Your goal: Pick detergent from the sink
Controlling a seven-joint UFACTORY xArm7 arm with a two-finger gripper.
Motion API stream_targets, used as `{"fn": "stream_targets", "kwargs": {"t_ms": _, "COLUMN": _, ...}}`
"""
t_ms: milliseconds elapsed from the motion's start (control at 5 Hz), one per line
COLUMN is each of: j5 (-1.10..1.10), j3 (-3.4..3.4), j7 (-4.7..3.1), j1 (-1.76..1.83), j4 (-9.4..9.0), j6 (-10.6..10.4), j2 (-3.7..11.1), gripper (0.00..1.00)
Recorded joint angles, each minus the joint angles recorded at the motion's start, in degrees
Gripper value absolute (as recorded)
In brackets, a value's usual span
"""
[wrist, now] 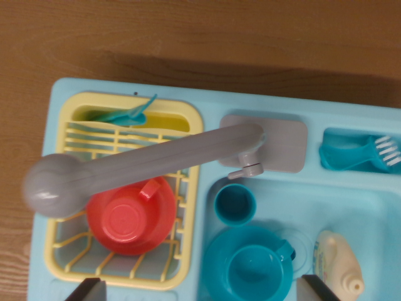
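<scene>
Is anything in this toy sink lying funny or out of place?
Mildly. The detergent bottle lies on its side in the sink basin instead of standing, beside the large teal cup. The grey faucet is swung away from the basin, over the yellow rack and red cup. No spills or damage show.

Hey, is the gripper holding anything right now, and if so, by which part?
Nothing is held. The gripper is open, fingertips apart at the bottom edge, and the detergent bottle lies untouched in the sink.

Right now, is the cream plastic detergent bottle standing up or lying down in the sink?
Lying down. The cream plastic detergent bottle shows its long side in the light blue sink basin, cap toward the bottom edge.
</scene>
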Motion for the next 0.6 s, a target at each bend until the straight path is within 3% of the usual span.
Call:
{"fn": "stream_targets", "kwargs": {"t_ms": 200, "j5": 0.00, "j3": 0.00, "j7": 0.00, "j1": 0.00, "j4": 0.00, "j6": 0.00, "j2": 0.00, "gripper": 0.00}}
{"fn": "stream_targets", "kwargs": {"t_ms": 400, "j5": 0.15, "j3": -0.43, "j7": -0.85, "j1": -0.35, "j4": -1.64, "j6": -1.95, "j2": 0.38, "gripper": 0.00}}
{"fn": "stream_targets", "kwargs": {"t_ms": 600, "j5": 0.15, "j3": -0.43, "j7": -0.85, "j1": -0.35, "j4": -1.64, "j6": -1.95, "j2": 0.38, "gripper": 0.00}}
